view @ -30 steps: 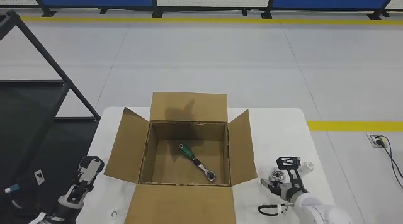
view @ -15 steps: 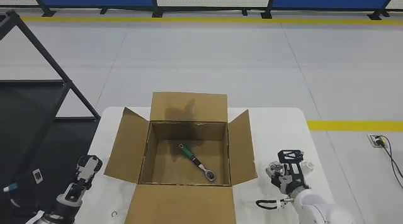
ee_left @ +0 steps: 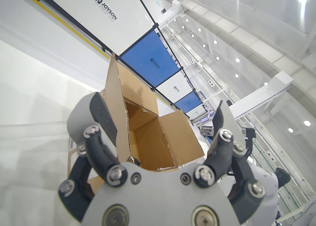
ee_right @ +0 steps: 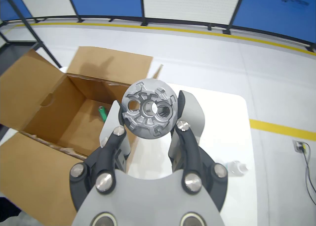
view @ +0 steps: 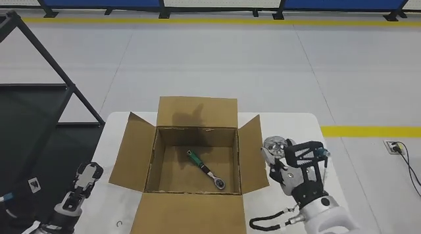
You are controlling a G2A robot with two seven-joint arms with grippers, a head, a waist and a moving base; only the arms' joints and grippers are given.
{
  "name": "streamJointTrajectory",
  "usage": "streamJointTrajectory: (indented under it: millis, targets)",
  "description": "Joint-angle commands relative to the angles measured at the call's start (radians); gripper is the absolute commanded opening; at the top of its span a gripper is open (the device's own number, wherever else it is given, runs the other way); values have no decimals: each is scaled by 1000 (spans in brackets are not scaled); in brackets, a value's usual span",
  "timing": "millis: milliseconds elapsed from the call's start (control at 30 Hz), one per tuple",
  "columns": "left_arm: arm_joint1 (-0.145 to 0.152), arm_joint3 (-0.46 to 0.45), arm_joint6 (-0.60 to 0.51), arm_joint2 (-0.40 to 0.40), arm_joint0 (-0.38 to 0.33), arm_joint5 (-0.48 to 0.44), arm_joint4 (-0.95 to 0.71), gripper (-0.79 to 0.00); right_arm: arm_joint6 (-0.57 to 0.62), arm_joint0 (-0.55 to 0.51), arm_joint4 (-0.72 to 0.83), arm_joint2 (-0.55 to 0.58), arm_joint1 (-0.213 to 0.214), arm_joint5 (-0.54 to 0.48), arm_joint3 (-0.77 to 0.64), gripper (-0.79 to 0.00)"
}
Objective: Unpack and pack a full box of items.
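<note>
Box: the cardboard box (view: 197, 110) was stood open mid-table (view: 289, 125), its flaps splayed outward.
Contents: a green-handled ratchet wrench (view: 206, 169) was laid diagonally on its floor.
Metal disc (ee_right: 149, 109): clamped in the right gripper (ee_right: 150, 109), just beside the right flap.
Left gripper (ee_left: 160, 110): fingers spread apart, nothing gripped, near the table's left edge.

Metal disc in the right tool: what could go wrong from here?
The right tool pinches the metal disc only at its rim, so it might slip or pivot. The box's raised flap stands between disc and opening and could get clipped. A drop may land on the ratchet wrench.
</note>
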Motion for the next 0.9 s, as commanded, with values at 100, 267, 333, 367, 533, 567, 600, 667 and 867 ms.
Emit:
streamJointTrajectory:
  millis: [100, 267, 333, 367, 533, 567, 600, 667, 867]
  targets:
    - [0, 13, 10, -25, 12, -11, -31, 0, 88, 218, 98, -99, -16, -26, 131, -785]
    - [-1, 25, 31, -58, 27, -21, -58, 0, 160, 409, 180, -247, -43, -40, 314, -785]
    - [-1, 30, 35, -69, 33, -25, -70, 0, 184, 487, 222, -295, -57, -39, 413, -785]
    - [-1, 32, 35, -74, 36, -26, -76, 0, 193, 524, 247, -321, -65, -42, 470, -785]
    - [-2, 36, 39, -92, 47, -34, -96, 0, 189, 681, 338, -451, -111, -42, 750, -785]
    - [-3, 37, 40, -95, 48, -35, -99, 0, 178, 707, 342, -475, -120, -37, 805, -785]
    - [-3, 38, 42, -97, 50, -36, -101, 0, 166, 727, 363, -497, -131, -37, 859, -785]
    - [-3, 40, 42, -101, 52, -39, -105, 0, 152, 766, 419, -526, -150, -58, 968, -785]
    - [-3, 43, 42, -103, 53, -37, -106, 0, 114, 850, 521, -600, -201, -136, 1225, -785]
